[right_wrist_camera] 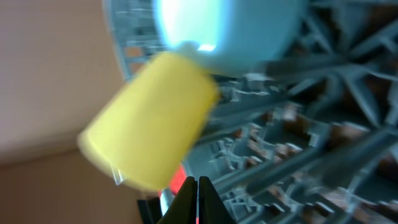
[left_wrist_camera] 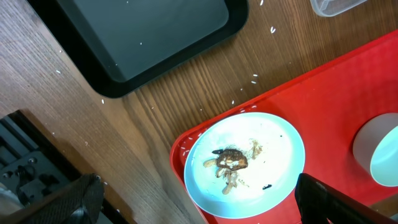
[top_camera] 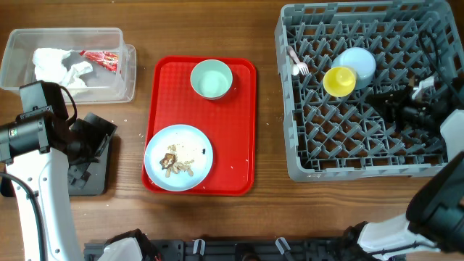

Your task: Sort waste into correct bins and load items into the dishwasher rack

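Overhead we see the whole bench (top_camera: 268, 217) from straight above; our closer wrist views share its plate (left_wrist_camera: 273, 149) and yellow cup (right_wrist_camera: 149, 124).

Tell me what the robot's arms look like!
The left arm and right arm are white tubes with chunky black joints. A black cable loops along the left one. The left gripper and right gripper are black all over.

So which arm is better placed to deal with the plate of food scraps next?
Left. Its gripper hangs open over the black tray, right beside the light blue plate with the food scraps; the right gripper is far off over the dishwasher rack.
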Available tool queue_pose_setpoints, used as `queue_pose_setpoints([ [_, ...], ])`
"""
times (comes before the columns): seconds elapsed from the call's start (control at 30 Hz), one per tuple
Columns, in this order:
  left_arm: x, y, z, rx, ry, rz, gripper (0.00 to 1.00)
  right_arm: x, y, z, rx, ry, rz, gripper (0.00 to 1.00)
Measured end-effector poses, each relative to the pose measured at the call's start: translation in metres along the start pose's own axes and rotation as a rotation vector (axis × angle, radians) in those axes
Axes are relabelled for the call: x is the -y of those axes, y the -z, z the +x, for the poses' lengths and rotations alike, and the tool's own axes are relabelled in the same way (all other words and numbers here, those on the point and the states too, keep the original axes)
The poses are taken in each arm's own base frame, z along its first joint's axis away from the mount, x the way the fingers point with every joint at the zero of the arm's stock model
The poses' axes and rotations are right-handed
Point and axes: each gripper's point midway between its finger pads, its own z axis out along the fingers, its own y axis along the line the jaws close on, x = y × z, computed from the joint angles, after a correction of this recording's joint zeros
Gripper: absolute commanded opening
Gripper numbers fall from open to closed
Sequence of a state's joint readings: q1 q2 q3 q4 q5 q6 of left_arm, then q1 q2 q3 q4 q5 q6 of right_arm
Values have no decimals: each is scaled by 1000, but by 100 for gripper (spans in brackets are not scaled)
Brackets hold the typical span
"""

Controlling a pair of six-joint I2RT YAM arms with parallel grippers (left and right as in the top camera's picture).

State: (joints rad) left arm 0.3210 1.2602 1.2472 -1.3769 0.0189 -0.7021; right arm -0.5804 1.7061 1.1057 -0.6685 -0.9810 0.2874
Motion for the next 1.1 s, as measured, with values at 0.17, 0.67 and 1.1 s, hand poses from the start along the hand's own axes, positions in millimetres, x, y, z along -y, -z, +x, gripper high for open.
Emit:
queue_pose_setpoints([
  [0.17,0,0,0,0,0,0,100,-125,27,35,108,437,-40,76],
  [0.67,0,0,0,0,0,0,100,-77,-93,42,225,545,606,65],
  [1.1,0,0,0,0,0,0,100,-64,-100,22,294,540,673,35],
])
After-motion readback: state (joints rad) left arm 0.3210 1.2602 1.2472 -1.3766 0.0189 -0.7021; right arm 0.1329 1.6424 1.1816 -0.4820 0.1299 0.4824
